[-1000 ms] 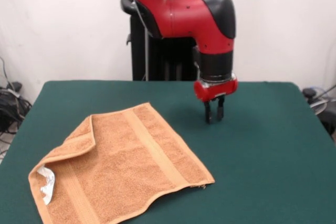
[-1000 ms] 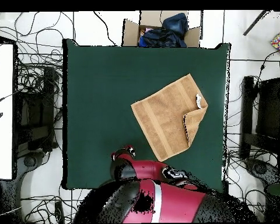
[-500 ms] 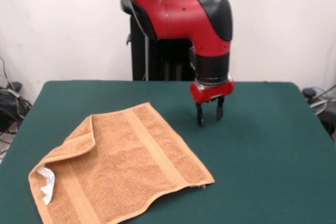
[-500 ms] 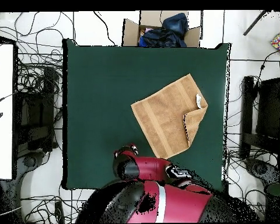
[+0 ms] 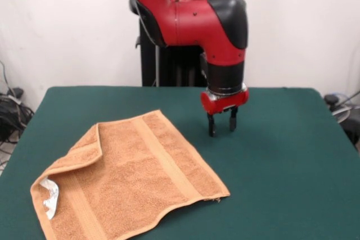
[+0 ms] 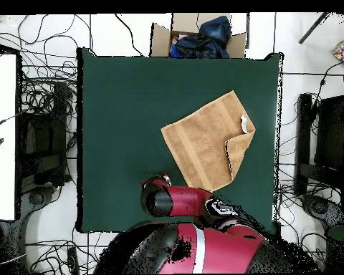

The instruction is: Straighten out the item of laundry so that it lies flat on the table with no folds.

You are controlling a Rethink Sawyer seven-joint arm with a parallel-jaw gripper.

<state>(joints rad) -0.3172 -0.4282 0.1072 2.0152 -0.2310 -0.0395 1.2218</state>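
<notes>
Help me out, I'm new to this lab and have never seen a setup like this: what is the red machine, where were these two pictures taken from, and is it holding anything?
The red and black machine is a robot arm on a stand behind a table with a dark green top. One picture is taken from across the table, facing the robot. The other looks straight down from above, with the robot at the bottom, so the sides are swapped between them.

At the arm's tip is a pincer, its two fingers apart. It holds nothing and hangs over bare green, beside the cloth rather than touching it.

On the table lies an orange-tan towel with woven band stripes. One corner is folded back over it, and a small white tag shows there. In the overhead view, a cardboard box of clothes sits past the table's far edge.
</notes>
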